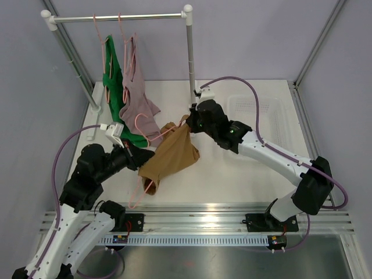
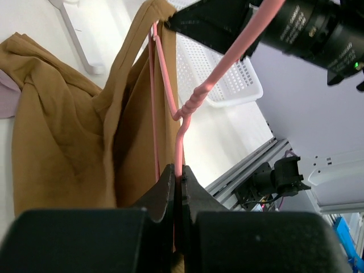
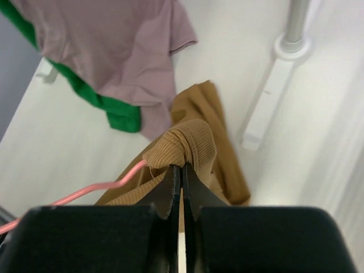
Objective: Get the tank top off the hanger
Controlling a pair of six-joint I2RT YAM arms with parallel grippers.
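The left arm is stretched in from the near left, and the left claw (image 2: 177,176) is clamped shut on the wire of a pink hanger (image 2: 196,94). The right arm is bent in from the right, and the right claw (image 3: 181,170) is pinched shut on a bunched strap of the brown tank top (image 1: 171,157). The tank top is held up between both claws, above the desk (image 1: 232,174), creased and sagging, threaded on the hanger. One tank top is counted. Two other garments, a green garment (image 1: 110,75) and a mauve garment (image 1: 136,99), are hung on the rail (image 1: 116,17). Three pink hangers and one white basket (image 1: 261,107) are seen.
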